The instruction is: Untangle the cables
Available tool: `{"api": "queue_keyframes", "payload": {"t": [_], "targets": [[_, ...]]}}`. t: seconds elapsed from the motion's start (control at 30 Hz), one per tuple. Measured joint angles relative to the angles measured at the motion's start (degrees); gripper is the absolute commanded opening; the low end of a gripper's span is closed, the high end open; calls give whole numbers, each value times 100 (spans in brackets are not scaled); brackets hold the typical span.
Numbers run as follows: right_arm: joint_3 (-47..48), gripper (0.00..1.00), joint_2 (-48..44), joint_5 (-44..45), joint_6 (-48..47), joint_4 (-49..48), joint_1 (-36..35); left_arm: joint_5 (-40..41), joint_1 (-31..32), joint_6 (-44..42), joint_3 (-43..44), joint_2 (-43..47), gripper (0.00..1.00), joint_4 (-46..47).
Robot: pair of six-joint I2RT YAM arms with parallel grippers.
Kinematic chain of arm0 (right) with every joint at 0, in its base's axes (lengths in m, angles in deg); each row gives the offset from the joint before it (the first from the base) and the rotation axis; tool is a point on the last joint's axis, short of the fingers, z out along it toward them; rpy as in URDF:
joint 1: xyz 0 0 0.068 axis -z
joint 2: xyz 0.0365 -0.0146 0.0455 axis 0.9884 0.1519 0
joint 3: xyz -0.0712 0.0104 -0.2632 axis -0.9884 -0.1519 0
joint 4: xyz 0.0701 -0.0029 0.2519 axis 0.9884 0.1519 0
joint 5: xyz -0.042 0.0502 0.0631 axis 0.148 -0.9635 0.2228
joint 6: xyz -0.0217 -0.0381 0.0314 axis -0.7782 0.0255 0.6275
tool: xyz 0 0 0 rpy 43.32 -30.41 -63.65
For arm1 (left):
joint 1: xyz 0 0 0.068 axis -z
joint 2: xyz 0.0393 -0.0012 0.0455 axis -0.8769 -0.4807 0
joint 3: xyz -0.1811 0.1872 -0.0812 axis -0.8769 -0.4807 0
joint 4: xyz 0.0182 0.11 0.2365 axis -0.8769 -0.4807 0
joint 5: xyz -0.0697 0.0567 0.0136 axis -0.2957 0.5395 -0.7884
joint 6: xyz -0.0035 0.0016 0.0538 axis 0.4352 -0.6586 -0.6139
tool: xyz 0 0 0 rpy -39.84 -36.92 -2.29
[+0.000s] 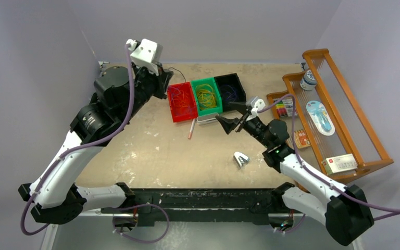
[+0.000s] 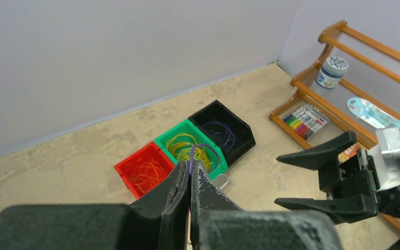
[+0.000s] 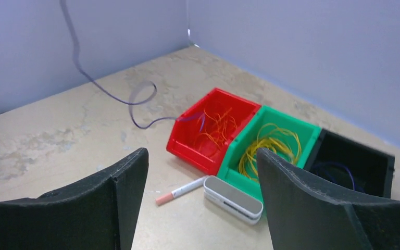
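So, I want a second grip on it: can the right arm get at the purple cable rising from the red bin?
Probably yes: the right gripper faces the purple cable with jaws open, and nothing stands between them.

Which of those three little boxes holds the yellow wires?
The green box, middle of the row. The red box holds orange wires, the black box dark purple wires.

Orange cables (image 2: pixel 147 174), yellow cables (image 2: pixel 185 145), purple cables (image 2: pixel 220 134)

purple cable (image 3: pixel 69 23): upper end off-frame | black bin (image 3: pixel 351 151): corner behind right hand (image 3: pixel 202 153)
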Motion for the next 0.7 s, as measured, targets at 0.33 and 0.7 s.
{"api": "queue_keyframes", "payload": {"t": [0.33,0.7], "targets": [[1126,78,136,-1189,-339,474,0,-417,0,33,-109,-166,0,59],[1228,76,1158,-1899,304,-710,-96,-673,0,179,-286,-219,0,219]]}}
